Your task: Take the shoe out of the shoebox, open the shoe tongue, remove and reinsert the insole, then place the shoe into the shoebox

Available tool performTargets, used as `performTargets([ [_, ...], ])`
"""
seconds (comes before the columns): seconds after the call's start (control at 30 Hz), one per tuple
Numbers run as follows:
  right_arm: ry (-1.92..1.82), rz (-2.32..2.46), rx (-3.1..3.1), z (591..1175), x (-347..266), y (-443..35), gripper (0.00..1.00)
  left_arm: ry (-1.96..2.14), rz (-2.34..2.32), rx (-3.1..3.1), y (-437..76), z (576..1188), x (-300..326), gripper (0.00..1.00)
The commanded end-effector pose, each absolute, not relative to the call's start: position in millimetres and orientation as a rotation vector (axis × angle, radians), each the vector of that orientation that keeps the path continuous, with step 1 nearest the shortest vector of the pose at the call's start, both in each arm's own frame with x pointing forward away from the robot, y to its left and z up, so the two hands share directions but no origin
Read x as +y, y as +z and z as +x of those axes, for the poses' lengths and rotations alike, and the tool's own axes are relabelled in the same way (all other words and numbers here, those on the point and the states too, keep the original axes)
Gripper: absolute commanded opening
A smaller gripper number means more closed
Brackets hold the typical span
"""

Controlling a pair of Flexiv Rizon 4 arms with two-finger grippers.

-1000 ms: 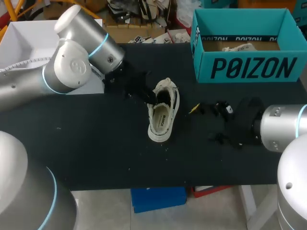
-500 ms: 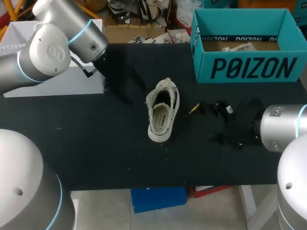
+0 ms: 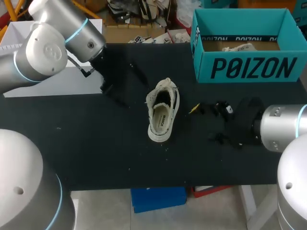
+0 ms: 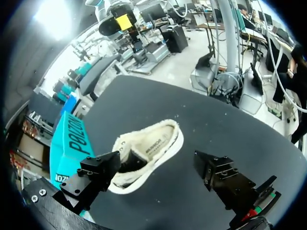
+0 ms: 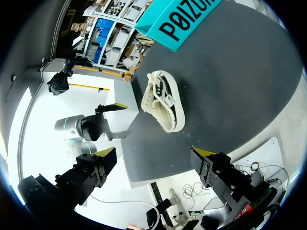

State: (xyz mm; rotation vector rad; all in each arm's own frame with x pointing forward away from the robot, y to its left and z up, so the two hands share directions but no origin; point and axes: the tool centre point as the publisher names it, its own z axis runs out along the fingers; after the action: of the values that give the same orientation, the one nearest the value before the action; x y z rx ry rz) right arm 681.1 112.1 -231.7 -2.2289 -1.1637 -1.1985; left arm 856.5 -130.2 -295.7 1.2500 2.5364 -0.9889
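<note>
The cream shoe (image 3: pixel 162 111) lies out on the black tabletop (image 3: pixel 96 148) near its middle, opening upward, well apart from the teal shoebox (image 3: pixel 249 67) at the far right corner; something pale shows inside the box, though I cannot tell what. The left gripper (image 3: pixel 117 86) hangs over the tabletop beside the shoe, on its left, not touching it; from its own wrist its two dark fingers (image 4: pixel 98 175) stand wide apart with nothing between them, the shoe (image 4: pixel 148 153) lying ahead of them and the shoebox (image 4: pixel 67 143) beyond. The right gripper (image 3: pixel 204 123) sits raised on the shoe's other side, near it but clear; its yellow-tipped fingers (image 5: pixel 100 165) are likewise spread and hold nothing, the shoe (image 5: pixel 163 100) ahead of them.
</note>
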Motion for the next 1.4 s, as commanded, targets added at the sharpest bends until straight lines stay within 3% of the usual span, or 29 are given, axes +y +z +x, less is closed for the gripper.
performTargets([
  [0.03,-1.277,-2.240,-1.110,674.5,115.7,-240.2,1.00,-1.044,0.912,2.700,-287.9,864.1,-125.4,1.00],
  [0.27,-1.277,-2.240,-1.110,674.5,115.7,-240.2,1.00,-1.114,0.400,2.889,-277.7,874.4,-109.5,1.00],
  [0.7,-1.277,-2.240,-1.110,674.5,115.7,-240.2,1.00,-1.200,0.031,2.857,-285.9,857.7,-74.4,1.00],
  [1.4,-1.277,-2.240,-1.110,674.5,115.7,-240.2,1.00,-1.155,0.079,2.790,-294.5,842.1,-33.3,1.00],
])
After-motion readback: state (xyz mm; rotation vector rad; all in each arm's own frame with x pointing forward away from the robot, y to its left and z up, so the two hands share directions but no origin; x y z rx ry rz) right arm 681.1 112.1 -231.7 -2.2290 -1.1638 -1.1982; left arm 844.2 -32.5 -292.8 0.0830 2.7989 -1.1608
